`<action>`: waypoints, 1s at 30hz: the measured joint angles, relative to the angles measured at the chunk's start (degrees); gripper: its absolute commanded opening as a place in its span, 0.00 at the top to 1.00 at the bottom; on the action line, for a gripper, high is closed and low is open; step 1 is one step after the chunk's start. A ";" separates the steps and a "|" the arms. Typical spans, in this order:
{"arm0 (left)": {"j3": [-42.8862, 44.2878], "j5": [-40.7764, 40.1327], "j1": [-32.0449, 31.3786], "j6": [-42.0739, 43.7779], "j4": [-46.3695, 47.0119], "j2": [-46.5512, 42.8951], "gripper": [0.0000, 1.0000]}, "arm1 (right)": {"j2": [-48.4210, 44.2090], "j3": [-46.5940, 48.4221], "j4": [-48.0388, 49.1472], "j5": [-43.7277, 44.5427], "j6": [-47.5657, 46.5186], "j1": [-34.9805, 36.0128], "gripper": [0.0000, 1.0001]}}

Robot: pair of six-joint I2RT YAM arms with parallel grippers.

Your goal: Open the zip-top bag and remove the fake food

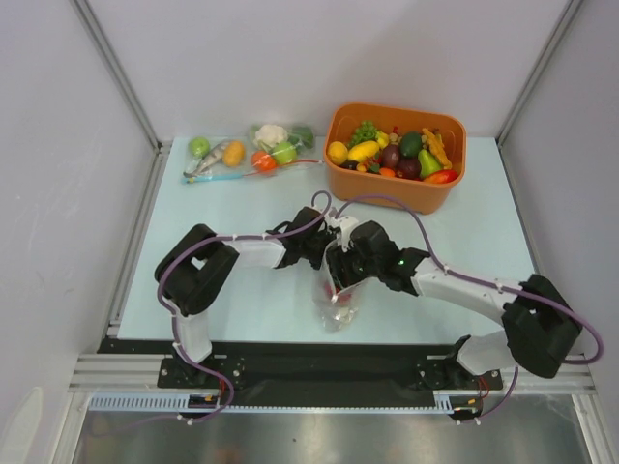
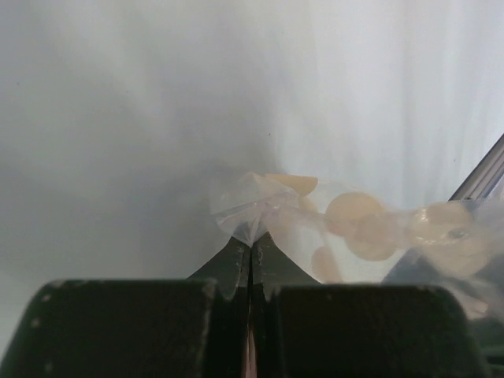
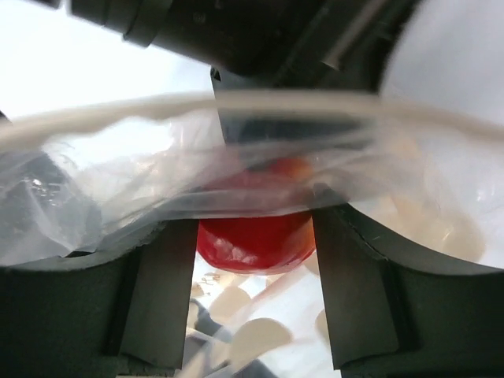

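Note:
The clear zip-top bag [image 1: 337,307] hangs between my two grippers over the table's near middle. My left gripper [image 1: 325,242] is shut on a pinched corner of the bag's film [image 2: 258,211], its tips [image 2: 252,240] pressed together. My right gripper [image 1: 342,282] reaches into the bag's mouth. Its fingers [image 3: 161,291] touch both sides of the round red fruit [image 3: 256,236], with bag film draped over the fingertips. The pale zip strip [image 3: 236,106] runs across above it. An orange patch [image 3: 295,167] shows behind the red fruit. Blurred pale orange shapes [image 2: 354,214] show through the film.
An orange bin [image 1: 387,196] full of fake produce stands at the back right. Other clear bags [image 1: 242,155] holding a green ball, a fish and a cauliflower lie at the back left. White walls close in both sides.

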 measured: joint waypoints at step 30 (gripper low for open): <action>0.00 0.52 2.36 3.98 -2.86 -0.74 1.00 | -23.45 12.39 -22.86 6.73 4.35 -9.25 1.00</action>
